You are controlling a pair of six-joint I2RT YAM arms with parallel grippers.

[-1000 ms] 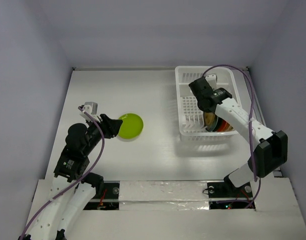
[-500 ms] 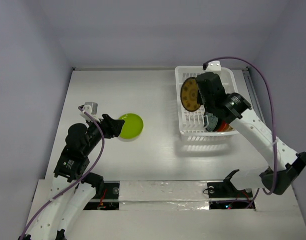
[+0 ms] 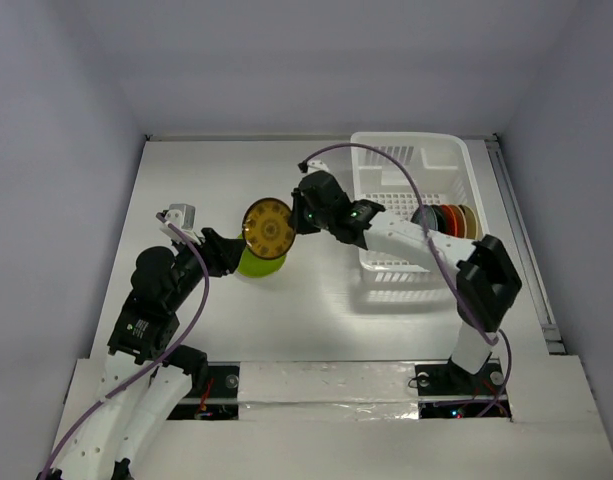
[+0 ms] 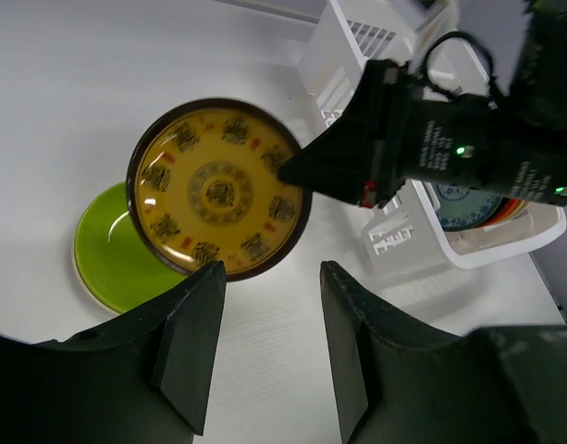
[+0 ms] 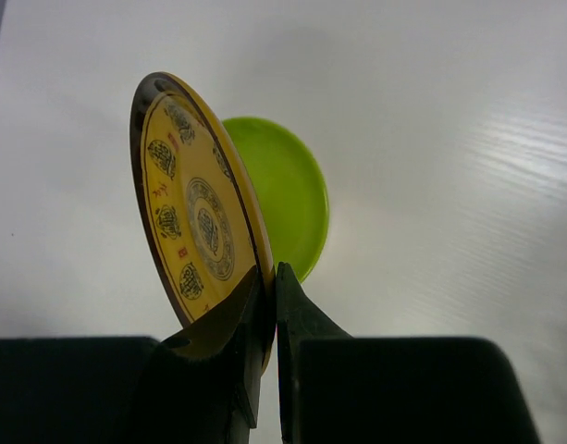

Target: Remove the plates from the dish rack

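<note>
— Your yellow patterned plate, dark-rimmed, hangs on edge at nine o'clock, just above the flat lime green plate!
— And your white dish rack, two o'clock, holds upright plates.

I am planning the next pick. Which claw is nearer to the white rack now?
Right. The right claw is just left of the rack, shut on the yellow plate. The left claw is farther left, open, beside the green plate.
</note>
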